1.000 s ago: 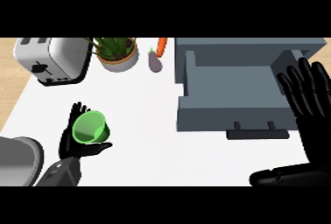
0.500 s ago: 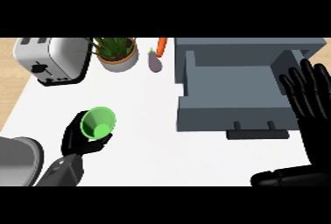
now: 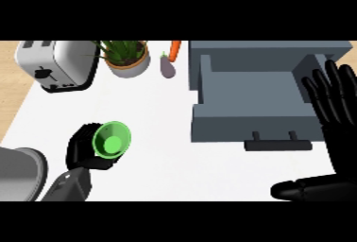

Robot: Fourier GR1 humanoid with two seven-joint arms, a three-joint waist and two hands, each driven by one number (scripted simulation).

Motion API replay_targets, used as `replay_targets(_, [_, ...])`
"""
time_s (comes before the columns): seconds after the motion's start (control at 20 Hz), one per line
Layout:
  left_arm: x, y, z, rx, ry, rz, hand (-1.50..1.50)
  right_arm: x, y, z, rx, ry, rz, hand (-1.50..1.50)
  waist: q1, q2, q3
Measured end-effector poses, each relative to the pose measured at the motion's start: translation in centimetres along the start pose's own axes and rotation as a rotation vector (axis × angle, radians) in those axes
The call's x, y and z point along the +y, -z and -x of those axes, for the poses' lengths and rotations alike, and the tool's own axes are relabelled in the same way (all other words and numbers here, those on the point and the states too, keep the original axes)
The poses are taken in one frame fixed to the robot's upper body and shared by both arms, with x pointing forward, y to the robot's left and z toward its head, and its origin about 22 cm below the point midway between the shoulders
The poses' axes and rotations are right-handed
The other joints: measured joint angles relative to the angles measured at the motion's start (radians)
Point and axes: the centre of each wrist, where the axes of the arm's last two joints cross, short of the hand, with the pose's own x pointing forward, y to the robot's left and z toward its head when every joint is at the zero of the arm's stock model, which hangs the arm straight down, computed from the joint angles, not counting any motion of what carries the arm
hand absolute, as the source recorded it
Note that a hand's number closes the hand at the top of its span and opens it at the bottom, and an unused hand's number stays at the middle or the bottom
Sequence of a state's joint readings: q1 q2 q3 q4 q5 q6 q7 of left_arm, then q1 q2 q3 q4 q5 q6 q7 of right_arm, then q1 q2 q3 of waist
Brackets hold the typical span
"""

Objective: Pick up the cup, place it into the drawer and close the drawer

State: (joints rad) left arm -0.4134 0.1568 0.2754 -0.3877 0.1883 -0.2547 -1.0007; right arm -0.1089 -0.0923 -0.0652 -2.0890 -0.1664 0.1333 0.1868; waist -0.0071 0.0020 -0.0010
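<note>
Left hand (image 3: pixel 87 150) curled round cup (image 3: pixel 112 139), apparently lifted; right hand (image 3: pixel 336 101) open. Carry cup rightward, level, over open drawer (image 3: pixel 254 97).

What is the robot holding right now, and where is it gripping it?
The left hand holds the green cup, fingers curled round its outer side. The right hand is open near the drawer, holding nothing.
</note>
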Motion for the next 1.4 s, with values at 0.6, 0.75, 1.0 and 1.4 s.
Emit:
replay_targets(0.6, [-2.2,3.0,-2.5,-0.156,-0.039,0.084,1.50,-0.2,-0.6,-0.4,0.013,-0.012,0.015,-1.50,0.015,-0.007,0.002])
replay_targets(0.75, [-3.7,4.3,-4.2,-0.181,-0.048,0.155,1.50,-0.6,-0.9,-0.4,0.021,-0.013,0.018,-1.50,0.017,-0.008,0.002])
replay_targets(1.0, [-7.8,6.0,-7.5,-0.205,-0.095,0.255,1.50,-0.8,-0.6,0.3,0.024,-0.008,0.021,-1.50,0.020,-0.008,0.002])
replay_targets(1.4, [-14.4,8.2,-14.2,-0.230,-0.128,0.297,1.50,-0.3,-1.0,0.6,0.019,-0.007,0.022,-1.50,0.011,-0.006,0.002])
